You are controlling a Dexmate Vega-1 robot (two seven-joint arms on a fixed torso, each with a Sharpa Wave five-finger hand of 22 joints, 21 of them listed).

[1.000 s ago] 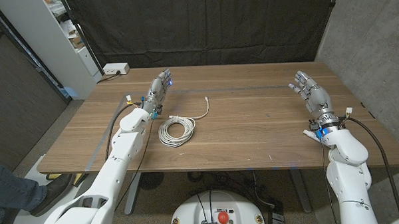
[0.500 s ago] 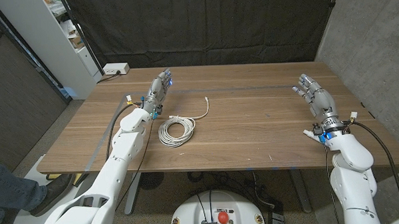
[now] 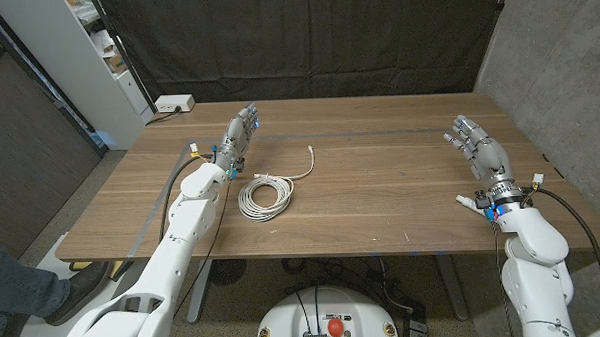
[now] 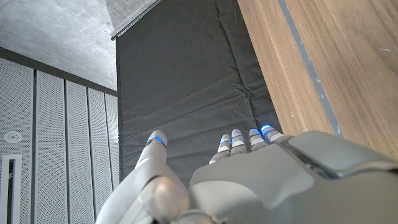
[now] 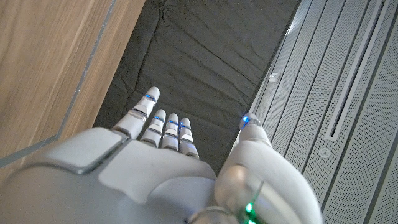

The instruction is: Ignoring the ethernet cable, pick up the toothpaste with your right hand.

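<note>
While both my arms reach in from the bottom corners of the head view, my right hand [image 3: 479, 150] hovers at the right side of the frame near the desk's [image 3: 381, 186] right edge, fingers apart and holding nothing. From the right wrist view, that hand [image 5: 155, 168] points its spread fingers toward a dark curtain [image 5: 205, 56]. My left hand [image 3: 239, 139] stands at the upper left of the desk, fingers extended and apart, also holding nothing — just beside it, toward the middle, lies a coiled white ethernet cable [image 3: 267, 196] with one loose end trailing up the frame. As for the toothpaste, it lies on the desk beside my right wrist. A white power strip [image 3: 175, 104] sits at the far left corner.
</note>
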